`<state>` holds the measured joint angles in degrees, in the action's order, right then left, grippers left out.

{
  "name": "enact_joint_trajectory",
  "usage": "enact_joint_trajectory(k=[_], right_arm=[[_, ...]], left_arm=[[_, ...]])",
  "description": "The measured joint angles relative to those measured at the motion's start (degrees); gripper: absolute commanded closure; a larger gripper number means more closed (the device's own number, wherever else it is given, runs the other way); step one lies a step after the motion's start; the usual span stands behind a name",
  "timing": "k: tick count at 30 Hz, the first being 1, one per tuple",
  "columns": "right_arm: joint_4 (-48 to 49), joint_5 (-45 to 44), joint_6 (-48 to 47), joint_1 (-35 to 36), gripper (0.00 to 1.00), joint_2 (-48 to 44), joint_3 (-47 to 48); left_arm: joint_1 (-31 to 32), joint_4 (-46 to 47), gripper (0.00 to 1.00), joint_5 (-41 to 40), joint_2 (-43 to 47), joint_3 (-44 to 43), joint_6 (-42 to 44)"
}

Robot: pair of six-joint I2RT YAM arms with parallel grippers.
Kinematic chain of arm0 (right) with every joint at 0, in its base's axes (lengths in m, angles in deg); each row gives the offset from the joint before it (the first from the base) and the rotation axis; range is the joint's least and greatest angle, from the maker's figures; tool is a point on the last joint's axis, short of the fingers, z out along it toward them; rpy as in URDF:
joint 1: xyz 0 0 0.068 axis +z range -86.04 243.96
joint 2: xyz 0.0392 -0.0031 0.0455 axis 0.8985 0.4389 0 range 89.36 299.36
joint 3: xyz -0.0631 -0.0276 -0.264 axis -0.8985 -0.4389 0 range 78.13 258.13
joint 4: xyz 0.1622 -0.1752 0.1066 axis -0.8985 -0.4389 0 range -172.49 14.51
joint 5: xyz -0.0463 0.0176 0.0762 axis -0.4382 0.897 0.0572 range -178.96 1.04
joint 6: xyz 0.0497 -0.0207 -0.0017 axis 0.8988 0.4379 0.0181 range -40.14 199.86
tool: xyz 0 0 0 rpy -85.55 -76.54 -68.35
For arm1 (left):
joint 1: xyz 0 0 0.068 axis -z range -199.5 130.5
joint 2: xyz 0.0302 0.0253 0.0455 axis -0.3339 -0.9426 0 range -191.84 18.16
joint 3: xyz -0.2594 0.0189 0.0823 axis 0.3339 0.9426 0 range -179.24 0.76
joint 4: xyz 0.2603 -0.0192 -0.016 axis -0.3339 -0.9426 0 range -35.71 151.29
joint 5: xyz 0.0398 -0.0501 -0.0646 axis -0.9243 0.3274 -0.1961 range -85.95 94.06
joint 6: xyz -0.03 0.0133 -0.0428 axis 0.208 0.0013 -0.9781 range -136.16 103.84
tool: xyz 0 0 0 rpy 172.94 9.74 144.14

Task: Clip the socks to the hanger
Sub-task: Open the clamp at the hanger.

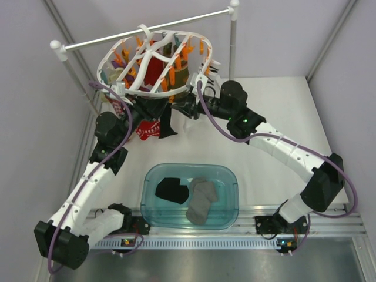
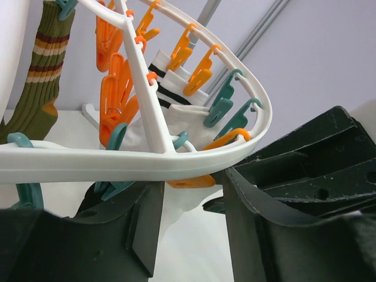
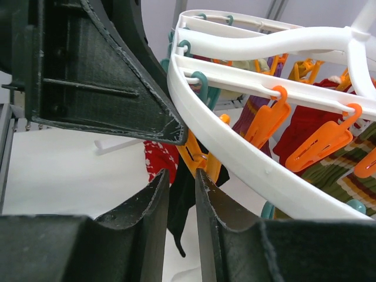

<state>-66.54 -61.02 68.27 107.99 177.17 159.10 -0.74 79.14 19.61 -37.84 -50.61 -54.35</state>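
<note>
The white oval hanger (image 1: 109, 59) hangs from the rail, with orange and teal clips and several socks on it. One black sock (image 1: 166, 124) hangs behind an orange clip (image 3: 197, 155) at the near rim; it also shows in the right wrist view (image 3: 181, 205). The second black sock (image 1: 170, 190) lies in the basin. My right gripper (image 3: 182, 176) is under the rim (image 3: 235, 153), its fingers a narrow gap apart, tips just below that clip, holding nothing. My left gripper (image 2: 189, 197) is open under the rim (image 2: 117, 164), with an orange clip (image 2: 191, 182) above its gap.
A teal basin (image 1: 191, 167) near the front holds a grey sock (image 1: 201, 200). A red patterned sock (image 1: 145, 130) hangs beside the black one. The thin white rail (image 1: 147, 28) on posts carries the hanger. Both grippers (image 1: 150, 111) (image 1: 185, 108) are close together.
</note>
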Motion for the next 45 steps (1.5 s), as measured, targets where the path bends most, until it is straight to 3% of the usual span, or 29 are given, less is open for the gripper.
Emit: enact_joint_trajectory(k=[11, 23, 27, 40, 43, 45], right_arm=[[-0.76, 0.74, 0.07, 0.00, 0.73, -3.78, -2.75], [-2.51, -4.26, -0.39, -0.55, 0.46, -6.56, -4.61], [-2.78, -5.53, -0.37, -1.97, 0.46, -6.49, -4.59], [-0.46, -2.32, 0.74, -3.69, 0.44, 0.31, -1.62], [0.28, -1.31, 1.27, -3.69, 0.49, 1.01, -0.98], [1.09, -0.68, 1.51, -3.69, 0.60, 1.11, -0.79]], left_arm=[[1.11, 0.09, 0.60, -1.62, -2.38, -0.81, 0.42], [1.44, -0.33, 0.87, -3.13, -3.63, -2.21, 1.68], [1.44, -0.35, 0.89, -3.28, -3.65, -2.32, 1.99], [1.44, -1.16, 0.85, -3.23, -3.65, -2.56, 1.99], [1.44, -1.51, 0.85, -3.23, -3.65, -2.56, 1.99], [1.44, -1.62, 0.85, -3.21, -3.63, -2.56, 1.97]])
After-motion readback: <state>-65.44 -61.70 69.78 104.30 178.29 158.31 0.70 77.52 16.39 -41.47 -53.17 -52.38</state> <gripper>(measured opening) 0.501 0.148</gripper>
